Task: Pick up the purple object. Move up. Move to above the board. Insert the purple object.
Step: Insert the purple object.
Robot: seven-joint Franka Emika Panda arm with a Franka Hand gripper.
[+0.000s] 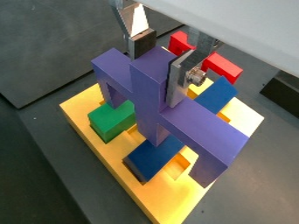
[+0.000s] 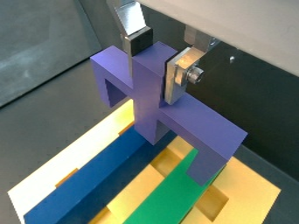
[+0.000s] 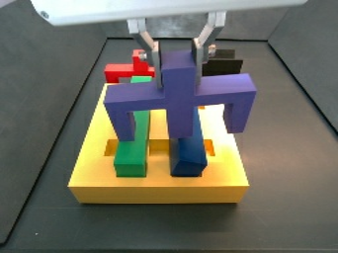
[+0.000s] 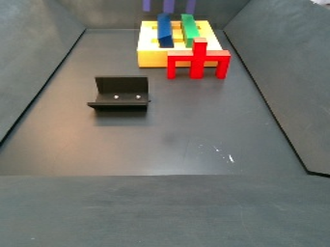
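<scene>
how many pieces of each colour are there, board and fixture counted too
purple object, held in the pincer above the board: 1
yellow board: 1
blue bar: 1
green piece: 1
red block: 1
black fixture: 1
total: 6

From here I see the board (image 4: 152,59) at the far end of the dark floor, with a dark-blue bar (image 4: 168,35) and a green piece (image 4: 191,30) lying in it and the red cross-shaped block (image 4: 199,64) just in front of its near edge. Purple legs of the purple object (image 4: 171,7) show at the top edge above the board; the gripper is out of frame. The fixture (image 4: 120,95) stands well apart, nearer and to the left.
</scene>
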